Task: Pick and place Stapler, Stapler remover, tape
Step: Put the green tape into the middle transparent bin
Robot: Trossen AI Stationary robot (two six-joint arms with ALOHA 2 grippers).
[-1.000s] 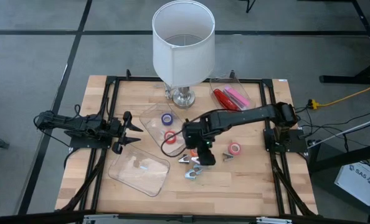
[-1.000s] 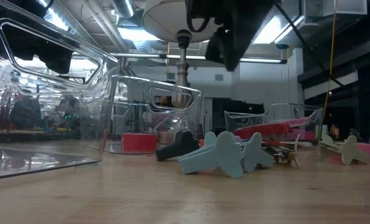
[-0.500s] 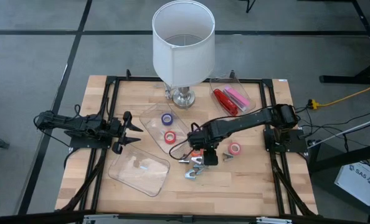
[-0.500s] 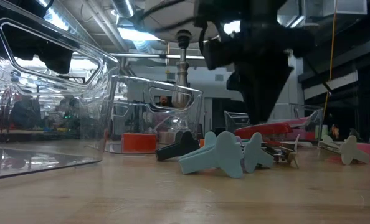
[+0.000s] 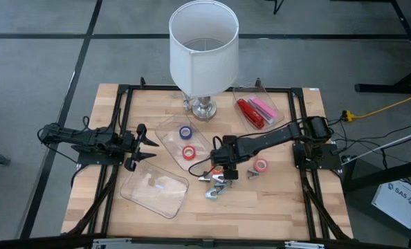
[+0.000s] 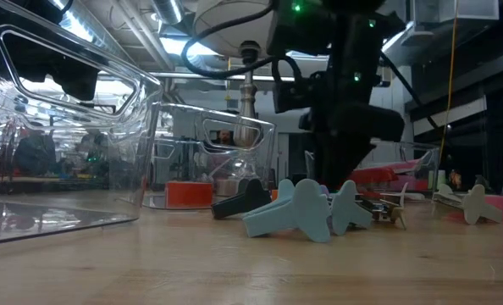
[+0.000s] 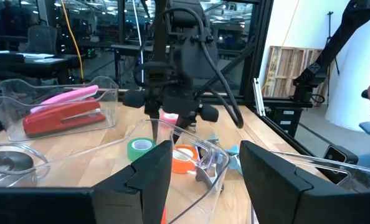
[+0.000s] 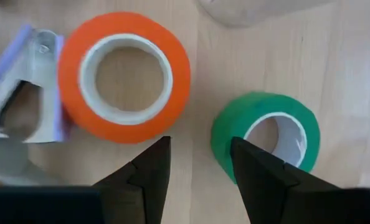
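Note:
My right gripper [image 8: 200, 165] is open and points down at the table's middle [image 5: 223, 168]. Just beyond its fingers lie an orange tape roll [image 8: 124, 78] and a green tape roll [image 8: 266, 137], flat on the wood. A grey-purple staple remover [image 8: 20, 84] lies against the orange roll. Blue-purple [image 5: 185, 131] and red [image 5: 189, 152] rolls lie in a clear tray [image 5: 169, 130]. A pink roll [image 5: 261, 165] lies on the table to the right. A red stapler [image 5: 248, 111] lies in a far tray. My left gripper [image 5: 152, 149] waits open at the left.
A white lamp [image 5: 204, 48] stands at the far middle. An empty-looking clear tray [image 5: 153, 187] sits near left. Teal staple removers [image 6: 298, 212] lie near the right gripper, and another [image 5: 251, 175] lies by the pink roll. A pink stapler [image 5: 263, 107] lies beside the red one.
My right gripper has come down toward the table and a little toward its right edge, over the orange and green rolls. The rolls, removers and trays have stayed where they were.

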